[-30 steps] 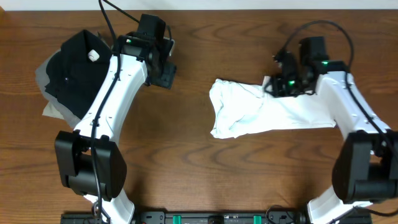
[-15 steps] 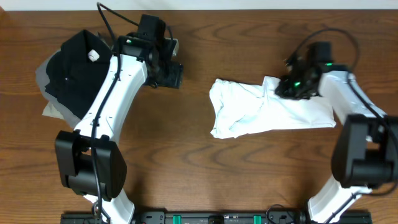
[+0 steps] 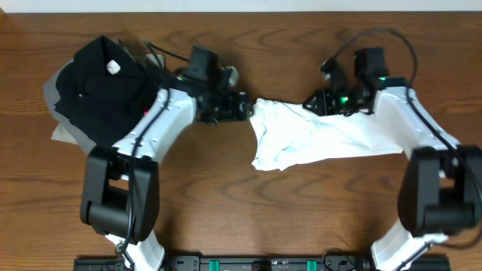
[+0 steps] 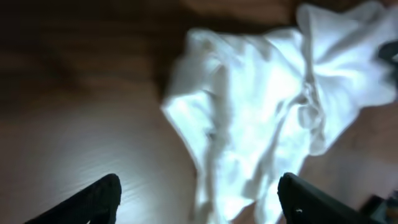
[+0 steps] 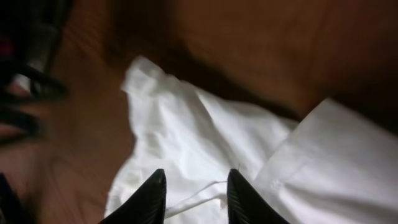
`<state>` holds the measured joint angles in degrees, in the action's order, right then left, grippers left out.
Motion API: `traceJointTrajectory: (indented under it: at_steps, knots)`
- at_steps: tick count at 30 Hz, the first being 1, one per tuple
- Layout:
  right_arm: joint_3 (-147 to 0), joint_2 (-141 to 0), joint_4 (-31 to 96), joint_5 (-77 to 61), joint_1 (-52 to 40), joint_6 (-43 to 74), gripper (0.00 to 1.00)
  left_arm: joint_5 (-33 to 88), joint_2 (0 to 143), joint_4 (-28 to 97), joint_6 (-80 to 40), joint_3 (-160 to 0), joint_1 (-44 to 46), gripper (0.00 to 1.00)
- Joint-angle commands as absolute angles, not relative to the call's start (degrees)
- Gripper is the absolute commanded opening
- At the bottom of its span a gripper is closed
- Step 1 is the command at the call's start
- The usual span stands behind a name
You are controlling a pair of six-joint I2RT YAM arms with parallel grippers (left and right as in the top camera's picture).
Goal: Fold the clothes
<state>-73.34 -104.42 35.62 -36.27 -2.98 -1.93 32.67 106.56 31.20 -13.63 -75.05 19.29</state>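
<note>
The clothes, a white T-shirt [image 3: 331, 139], lie crumpled on the brown table, stretching from the middle out to the right. My left gripper [image 3: 242, 108] hovers at the shirt's upper left corner. In the left wrist view the left gripper [image 4: 199, 183] stands wide open, with bare wood and the rumpled shirt [image 4: 261, 106] ahead of it. My right gripper [image 3: 310, 102] is over the shirt's top edge. In the right wrist view the right gripper [image 5: 196, 177] has its fingers a little apart above the white cloth [image 5: 186, 130], and a thin hem ridge runs between them. No print shows.
A black folded garment [image 3: 98, 86] with a white tag [image 3: 113, 66] lies at the back left on top of a grey garment [image 3: 54, 98]. A pale wall strip runs along the table's far edge. Both arm bases stand at the front edge.
My left arm swung right from beside the black garment to the shirt's left corner, and its jaws widened. My right gripper shifted left along the shirt's top edge and its jaws parted slightly.
</note>
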Motion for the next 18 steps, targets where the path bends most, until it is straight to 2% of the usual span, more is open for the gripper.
traceJointTrajectory:
  at_steps: [1, 6, 11, 18]
  knots:
    - [-75.00, -98.89, 36.36, -36.03, -0.86, -2.96, 0.33, 35.33, 108.01, 27.77, -18.26, -72.84, 22.52, 0.82]
    - [-75.00, -95.15, 38.65, -32.32, 0.16, -3.05, 0.33, 30.06, 111.77, 26.44, -22.81, -72.23, 25.85, 0.82]
    - [-75.00, -94.43, 39.72, -31.05, 0.16, -3.31, 0.33, 29.98, 116.27, 24.58, -28.18, -72.23, 26.50, 0.82]
    - [-75.00, -94.45, 39.46, -29.47, 0.16, -3.29, 0.33, 39.03, 121.25, 16.47, -31.35, -72.23, 28.60, 0.81]
